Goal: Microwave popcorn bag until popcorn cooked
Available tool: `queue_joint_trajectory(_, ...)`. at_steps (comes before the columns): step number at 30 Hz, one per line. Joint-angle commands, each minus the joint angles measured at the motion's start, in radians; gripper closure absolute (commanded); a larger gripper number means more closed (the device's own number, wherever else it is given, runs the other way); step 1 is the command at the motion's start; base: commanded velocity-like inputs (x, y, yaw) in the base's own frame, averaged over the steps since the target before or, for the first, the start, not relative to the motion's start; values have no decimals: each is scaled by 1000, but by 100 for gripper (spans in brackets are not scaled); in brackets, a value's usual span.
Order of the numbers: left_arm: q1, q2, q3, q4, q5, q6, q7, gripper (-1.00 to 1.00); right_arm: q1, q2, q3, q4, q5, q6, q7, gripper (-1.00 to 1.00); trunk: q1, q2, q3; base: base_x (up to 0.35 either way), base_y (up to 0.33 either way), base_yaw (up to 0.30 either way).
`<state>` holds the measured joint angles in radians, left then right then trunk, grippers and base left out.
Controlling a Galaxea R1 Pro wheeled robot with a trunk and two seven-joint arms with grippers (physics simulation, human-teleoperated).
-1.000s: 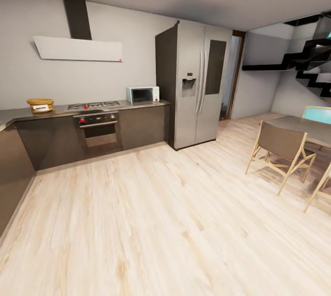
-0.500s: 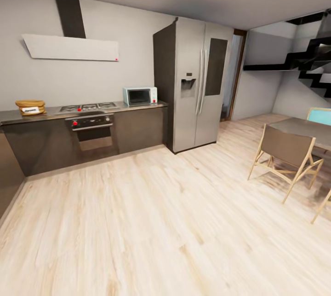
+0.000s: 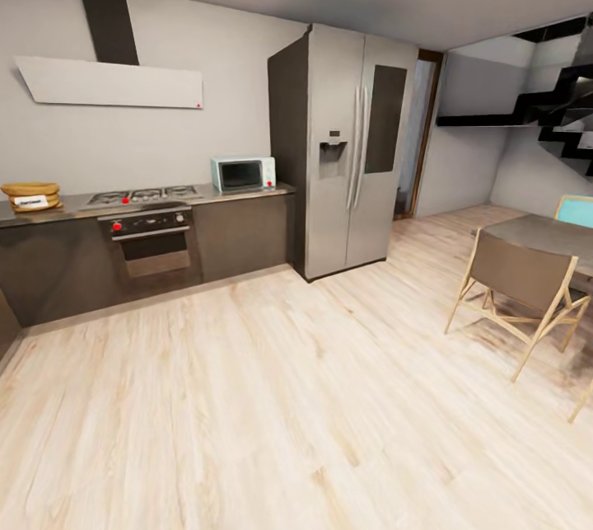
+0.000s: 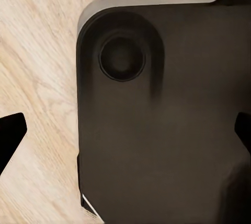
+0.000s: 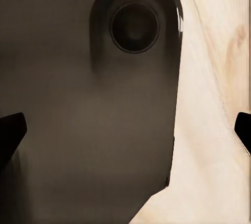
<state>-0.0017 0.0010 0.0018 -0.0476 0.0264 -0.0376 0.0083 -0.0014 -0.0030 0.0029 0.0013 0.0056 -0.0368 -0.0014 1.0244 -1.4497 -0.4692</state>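
Observation:
In the head view, the tan popcorn bag [image 3: 30,196] with its white label stands on the grey countertop [image 3: 206,194] at the far left, beside the picture's edge. The pale mint-blue microwave [image 3: 242,174], door closed, sits on the same countertop next to the fridge. Both are across the room from me. In the left wrist view my left gripper [image 4: 125,132] is open, its black fingertips [image 4: 10,136] wide apart over my dark base and the floor. My right gripper [image 5: 125,130] is open in the same way, with nothing between its fingertips [image 5: 10,131]. The popcorn is too small to make out.
A gas hob [image 3: 140,196] and a black built-in oven [image 3: 150,240] lie between bag and microwave, under a white hood [image 3: 111,83]. A tall steel fridge [image 3: 354,143] stands right of the counter. A dining table [image 3: 539,232] and chair [image 3: 520,279] are at the right. Wide wooden floor [image 3: 272,398] stretches ahead.
The whole picture has shifted: counter, bag and microwave now sit further left and the fridge looms a little larger, so the camera has moved. Nothing in the room has moved.

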Motion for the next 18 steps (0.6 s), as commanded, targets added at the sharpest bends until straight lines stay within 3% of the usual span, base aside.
queue_joint_trajectory(1, 0, 0, 0, 0, 3, -1, 1, -100, 0, 0, 0, 0, 1, -3, 0, -100, 1, 0, -1, 321, -20, 0)
queue_joint_trajectory(18, 0, 2, 0, 0, 3, -1, 0, -100, 0, 0, 0, 0, 1, -3, 0, -100, 1, 0, -1, 323, -2, 0)
